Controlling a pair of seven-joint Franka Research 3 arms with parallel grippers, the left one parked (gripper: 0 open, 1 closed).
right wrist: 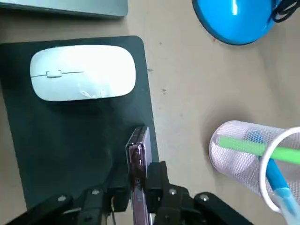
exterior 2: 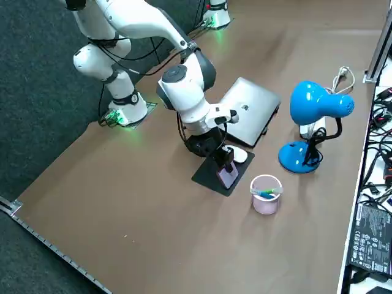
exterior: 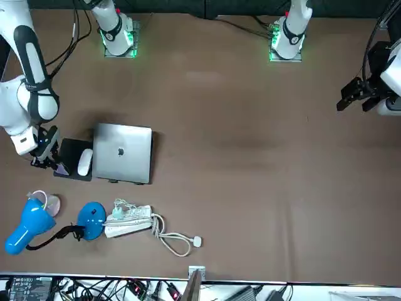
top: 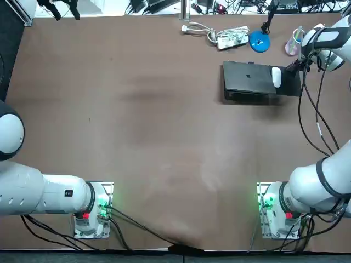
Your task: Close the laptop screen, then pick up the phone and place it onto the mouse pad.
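Note:
The silver laptop (top: 249, 81) (exterior: 123, 152) (exterior 2: 248, 110) lies with its lid down. Beside it, a white mouse (right wrist: 82, 72) (top: 276, 76) rests on the dark mouse pad (right wrist: 70, 136) (exterior 2: 208, 177) (exterior: 69, 150). My right gripper (right wrist: 138, 180) (exterior 2: 223, 156) (exterior: 47, 160) hangs over the pad's outer edge, shut on the phone (right wrist: 137, 154) (exterior 2: 228, 174). The phone stands on its narrow edge between the fingers, its lower end close to the pad. Whether it touches the pad I cannot tell.
A blue desk lamp (exterior 2: 315, 107) (right wrist: 234, 18) (exterior: 37, 222) and a pink mesh pen cup (exterior 2: 265, 194) (right wrist: 253, 157) (top: 294, 43) stand close to the pad's outer side. A white power strip (top: 230, 37) (exterior: 128, 221) with coiled cable lies past the laptop.

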